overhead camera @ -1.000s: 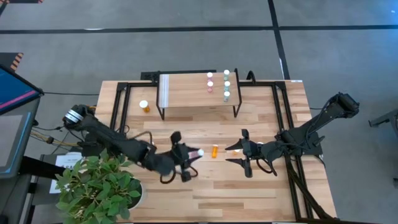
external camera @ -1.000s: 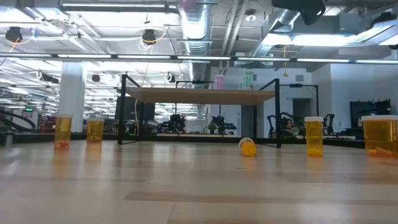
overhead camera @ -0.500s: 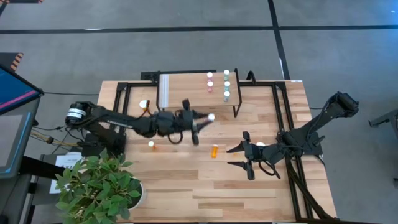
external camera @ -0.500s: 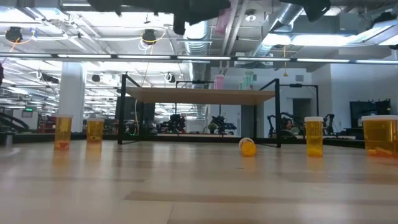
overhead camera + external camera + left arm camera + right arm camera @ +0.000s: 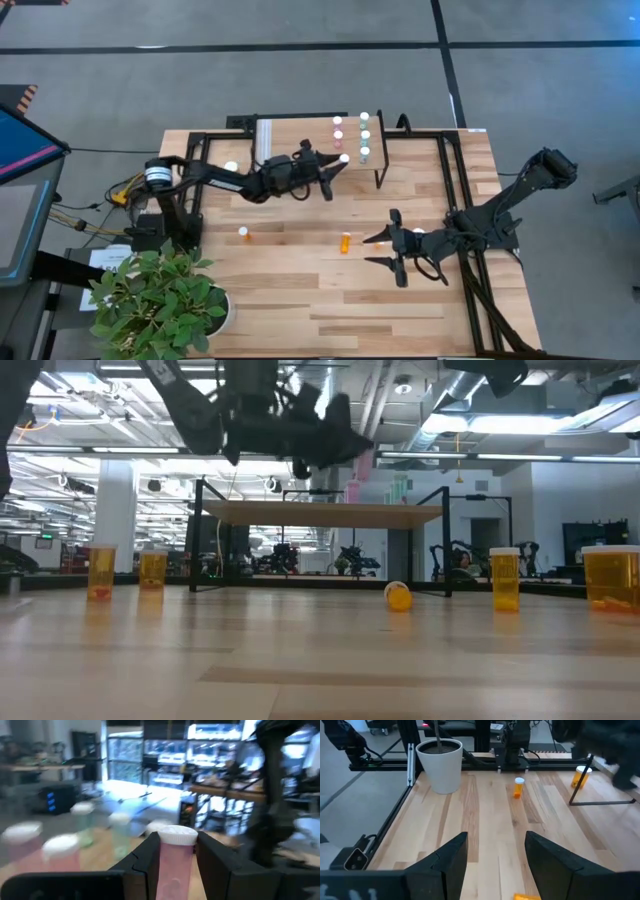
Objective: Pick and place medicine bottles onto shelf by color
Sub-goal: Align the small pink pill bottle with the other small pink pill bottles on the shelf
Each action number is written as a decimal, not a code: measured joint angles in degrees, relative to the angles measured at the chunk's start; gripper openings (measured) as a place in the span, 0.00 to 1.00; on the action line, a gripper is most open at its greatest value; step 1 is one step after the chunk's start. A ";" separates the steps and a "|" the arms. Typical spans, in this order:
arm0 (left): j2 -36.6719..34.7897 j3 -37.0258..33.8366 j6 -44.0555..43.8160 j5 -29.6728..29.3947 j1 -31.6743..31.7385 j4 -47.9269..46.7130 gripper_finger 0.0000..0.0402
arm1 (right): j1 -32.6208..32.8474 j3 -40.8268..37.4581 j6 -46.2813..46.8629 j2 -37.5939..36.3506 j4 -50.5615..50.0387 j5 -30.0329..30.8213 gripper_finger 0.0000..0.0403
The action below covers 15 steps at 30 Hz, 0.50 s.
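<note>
Pink white-capped medicine bottle (image 5: 176, 862) clenched upright in left end effector (image 5: 334, 172); lower gently beside pink bottles (image 5: 337, 132) ahead on light-wood shelf (image 5: 290, 150); right end effector (image 5: 383, 250) released.

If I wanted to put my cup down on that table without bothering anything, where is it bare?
The near strip of the table, between the plant and the right arm's black frame, lies bare. The middle is busier: an orange bottle by the right fingers. The shelf is crowded at its bottle end.
</note>
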 joint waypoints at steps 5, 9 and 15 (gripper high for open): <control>2.72 1.32 0.93 -7.07 0.08 0.11 0.23 | 0.04 0.00 0.11 0.00 0.02 0.00 0.54; 3.70 1.58 0.67 -11.05 0.10 0.13 0.23 | 0.04 0.00 0.13 0.00 0.02 0.00 0.54; 3.63 1.66 0.33 -12.44 0.10 2.26 0.23 | 0.04 0.00 0.15 0.00 0.02 0.00 0.54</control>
